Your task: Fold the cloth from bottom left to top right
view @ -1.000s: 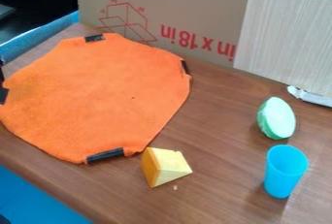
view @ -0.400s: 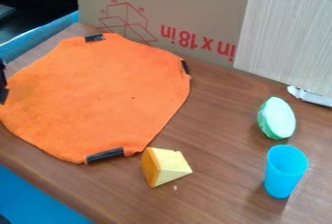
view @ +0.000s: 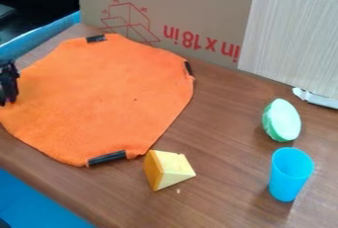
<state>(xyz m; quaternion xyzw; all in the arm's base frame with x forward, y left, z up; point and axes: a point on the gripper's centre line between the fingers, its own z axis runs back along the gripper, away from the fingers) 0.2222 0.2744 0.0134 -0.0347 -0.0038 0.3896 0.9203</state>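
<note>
An orange cloth (view: 105, 94) lies spread out on the left of a brown wooden surface (view: 221, 133), dark strips (view: 106, 158) along its edge. The black end effector (view: 8, 84) is at the cloth's left edge (whether it is wide or narrow, I cannot tell). A yellow wedge (view: 170, 170) sits just beside the cloth's lower right edge. Well apart, on the right, a pale green rounded piece (view: 282, 120) is near an upright blue cup (view: 289, 175). Behind stands a cardboard panel (view: 198, 5).
</note>
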